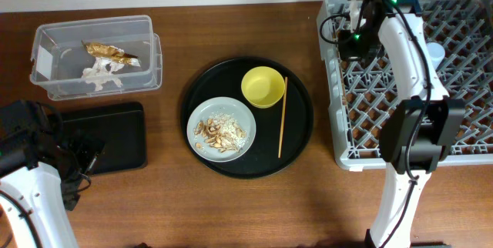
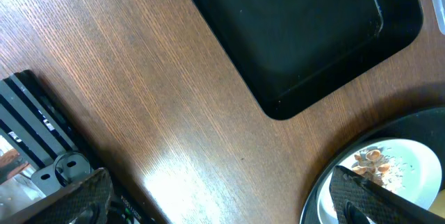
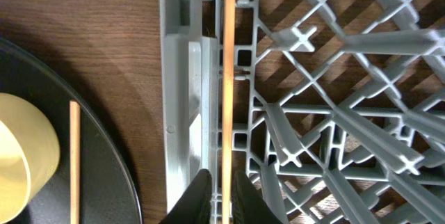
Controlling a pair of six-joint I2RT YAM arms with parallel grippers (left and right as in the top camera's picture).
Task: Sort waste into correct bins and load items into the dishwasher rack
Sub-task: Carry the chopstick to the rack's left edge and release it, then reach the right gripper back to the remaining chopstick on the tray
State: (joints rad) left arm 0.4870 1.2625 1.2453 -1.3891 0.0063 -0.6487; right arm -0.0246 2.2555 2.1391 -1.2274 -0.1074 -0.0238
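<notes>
One chopstick (image 3: 227, 78) runs along the left rim of the grey rack (image 3: 182, 78), between the fingertips of the right gripper (image 3: 221, 182). They sit close on either side, but I cannot tell whether they clamp it. The second chopstick (image 1: 282, 117) lies on the round black tray (image 1: 296, 136) beside the yellow bowl (image 1: 263, 86). The left gripper (image 2: 219, 193) hangs wide open near the shallow black tray (image 2: 299, 29).

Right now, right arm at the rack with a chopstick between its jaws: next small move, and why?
Probably open the right gripper wider to let go. The chopstick between its jaws lies along the dishwasher rack's left rim, so it looks placed; whether it is gripped is unclear. The second chopstick lies on the round black tray.
</notes>
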